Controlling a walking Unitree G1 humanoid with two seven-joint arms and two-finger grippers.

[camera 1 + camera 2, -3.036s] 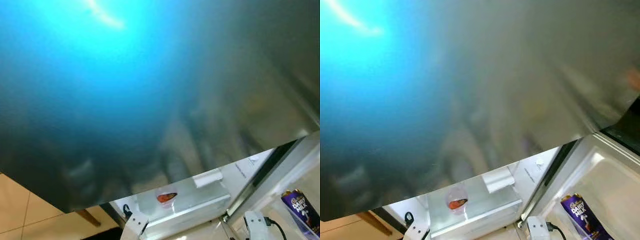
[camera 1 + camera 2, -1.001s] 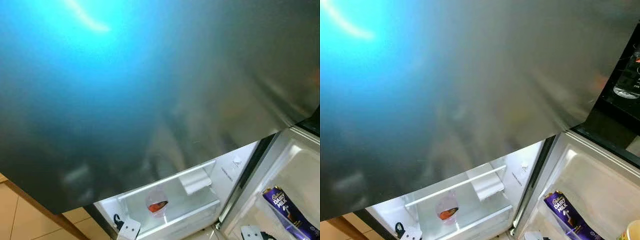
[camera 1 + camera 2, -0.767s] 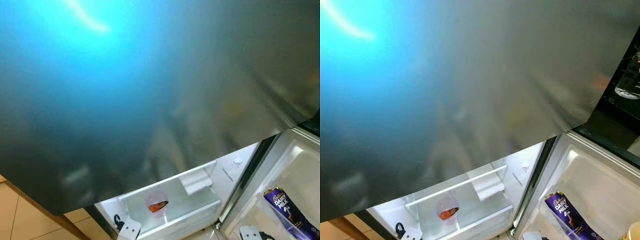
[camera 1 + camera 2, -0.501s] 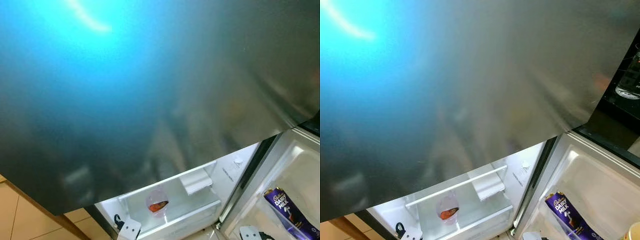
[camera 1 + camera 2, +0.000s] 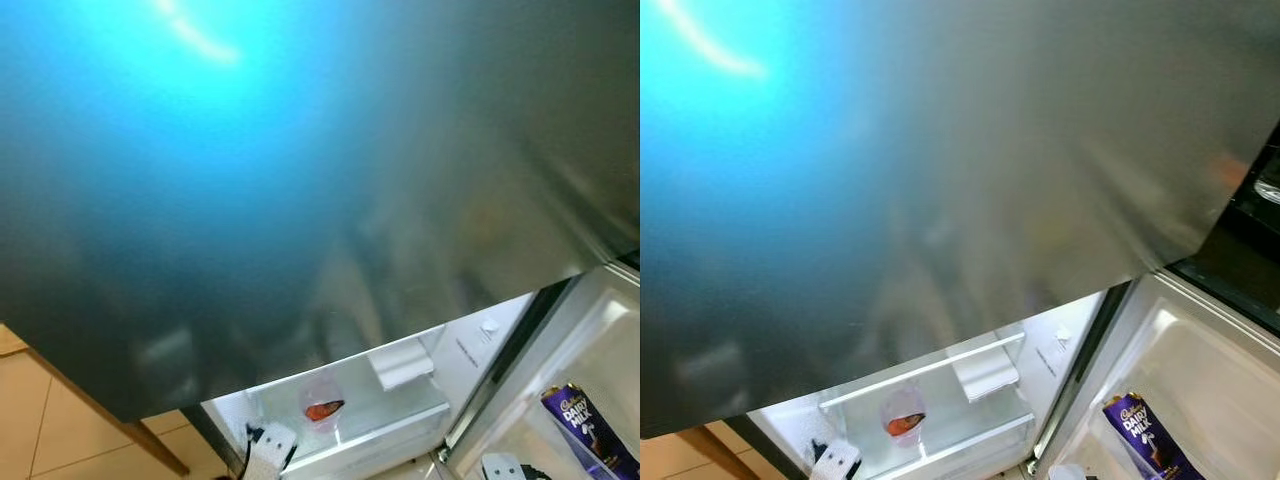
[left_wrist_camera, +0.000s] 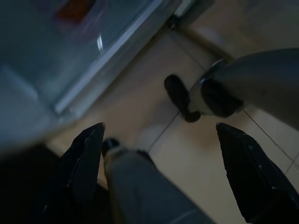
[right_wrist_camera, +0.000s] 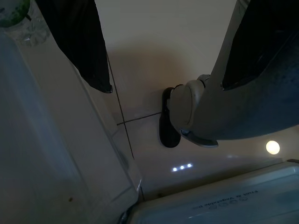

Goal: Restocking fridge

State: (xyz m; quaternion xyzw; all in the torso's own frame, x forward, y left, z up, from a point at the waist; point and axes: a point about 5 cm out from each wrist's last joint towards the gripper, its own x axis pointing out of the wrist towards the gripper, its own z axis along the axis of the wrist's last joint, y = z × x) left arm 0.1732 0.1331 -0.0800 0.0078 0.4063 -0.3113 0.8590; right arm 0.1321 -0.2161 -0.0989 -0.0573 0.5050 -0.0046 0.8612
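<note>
Both grippers, left gripper point(image 6: 156, 140) and right gripper point(image 7: 168, 56), hung spread wide and empty over the floor point(image 6: 154, 102), fridge point(image 5: 350, 400) lit ahead of them.

Your left gripper point(image 6: 159, 140) hangs low, pointing down toward your own legs, its two black fingers point(image 6: 84, 158) spread wide apart with nothing between them. Past them, the left wrist view shows a grey leg point(image 6: 252, 84) and a dark foot point(image 6: 180, 98).

Your right gripper point(image 7: 168, 51) also points downward, its fingers point(image 7: 79, 42) held well apart and empty. Beyond them, the right wrist view shows a pale leg joint point(image 7: 196, 112) above a black foot point(image 7: 168, 123).

In the head views, the white top of your left wrist point(image 5: 268, 450) and that of your right wrist point(image 5: 500, 467) peek in at the lower edge.
</note>
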